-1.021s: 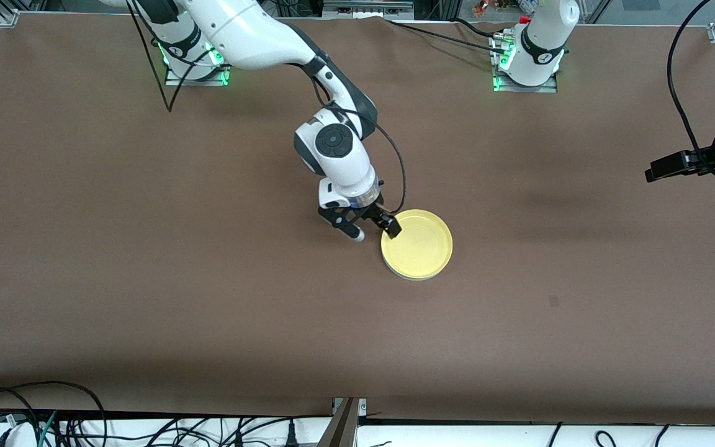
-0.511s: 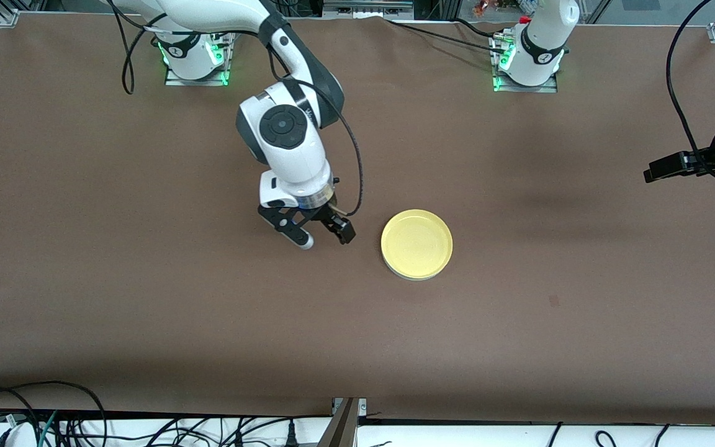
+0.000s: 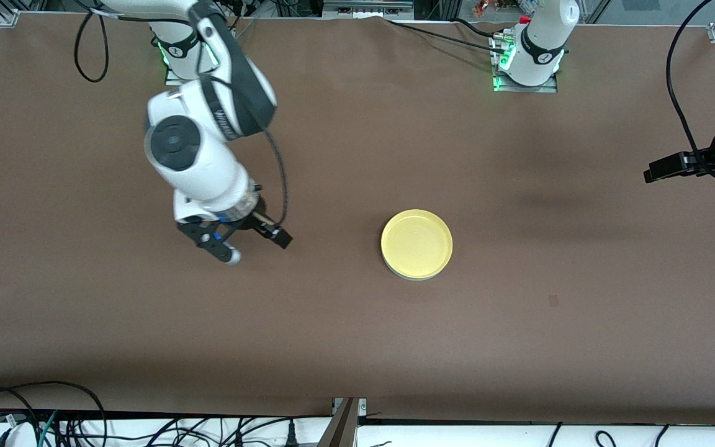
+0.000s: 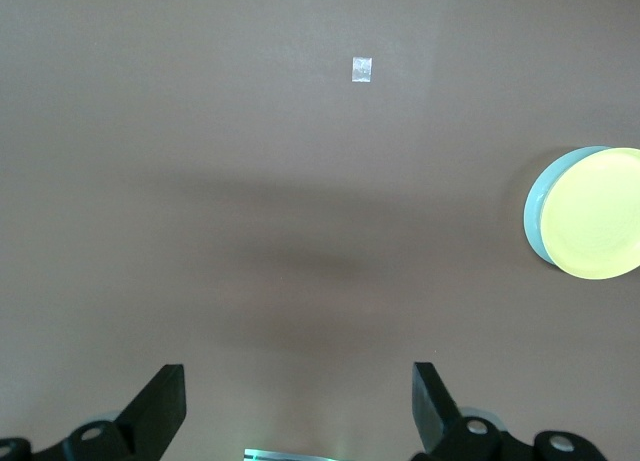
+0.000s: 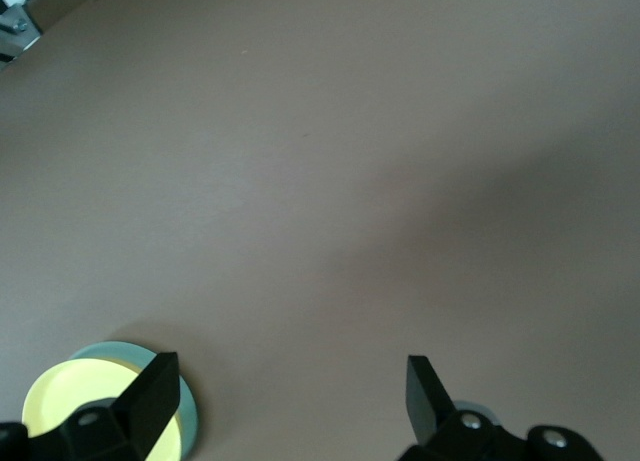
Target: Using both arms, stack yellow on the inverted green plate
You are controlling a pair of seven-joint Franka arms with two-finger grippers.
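The yellow plate lies on top of the green plate at the middle of the table; of the green one only a thin rim shows under it. Both also appear in the left wrist view, yellow plate over green plate, and in the right wrist view, yellow plate and green plate. My right gripper is open and empty, above bare table toward the right arm's end, apart from the stack. My left gripper is open and empty, high over the left arm's end of the table.
A small pale mark sits on the brown table, nearer the front camera than the plates. The arm bases stand along the table's back edge. Loose cables hang past the near edge.
My right gripper has drawn away from the yellow plate's rim toward the right arm's end, staying open. The plates and the left arm have not moved.
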